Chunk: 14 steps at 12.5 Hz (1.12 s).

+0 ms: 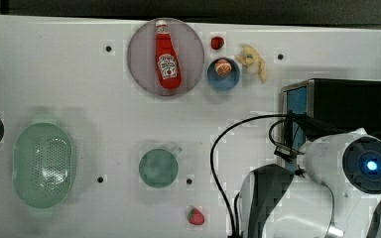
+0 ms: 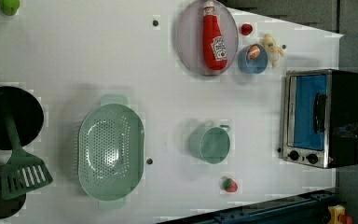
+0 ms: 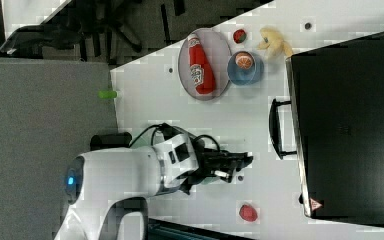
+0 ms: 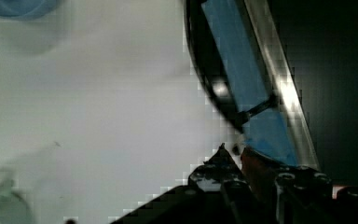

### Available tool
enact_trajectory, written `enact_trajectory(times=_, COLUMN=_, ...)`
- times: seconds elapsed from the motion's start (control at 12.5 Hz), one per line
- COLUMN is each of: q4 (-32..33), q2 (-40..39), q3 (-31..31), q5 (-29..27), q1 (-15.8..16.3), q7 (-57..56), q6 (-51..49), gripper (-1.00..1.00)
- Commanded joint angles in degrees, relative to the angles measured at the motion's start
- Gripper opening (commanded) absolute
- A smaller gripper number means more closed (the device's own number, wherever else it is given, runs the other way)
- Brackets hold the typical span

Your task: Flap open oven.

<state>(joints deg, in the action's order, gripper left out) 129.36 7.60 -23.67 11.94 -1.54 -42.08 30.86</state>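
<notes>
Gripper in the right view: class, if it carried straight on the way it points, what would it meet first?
Probably the oven: the gripper points toward its front, near the bar handle. Depth is unclear, so handle or door first is uncertain.

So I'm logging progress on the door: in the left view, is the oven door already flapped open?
No. In the left view the oven shows its blue glass door flat within the silver front frame, bar handle against it.

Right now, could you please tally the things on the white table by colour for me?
Red: 4 — ketchup bottle, small red ball, strawberry, orange-red ball in the bowl
Green: 4 — perforated colander, cup, spatula, small lime-green object
Blue: 1 — round bowl
Grey: 1 — round plate
Yellow: 1 — plush toy
Black and silver: 1 — toaster oven
Total: at least 12
</notes>
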Motion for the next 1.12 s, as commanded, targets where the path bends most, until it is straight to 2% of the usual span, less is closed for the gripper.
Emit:
enact_trajectory(times=0.08, q4=-0.4, q2=-3.2, q3=-1.0, q5=-0.1, q1=-0.1, q7=-17.2, q6=6.4, gripper=-0.65)
enact_trajectory(times=0.4, q4=-0.4, q2=-8.8, q3=-2.5, q5=-0.1, q1=-0.1, q7=-17.7, q6=15.3, gripper=-0.65)
enact_trajectory(times=1.12, q4=0.1, q2=-16.1, q3=-0.9, q5=0.0, q1=0.6, q7=-16.8, q6=19.7, gripper=-0.65)
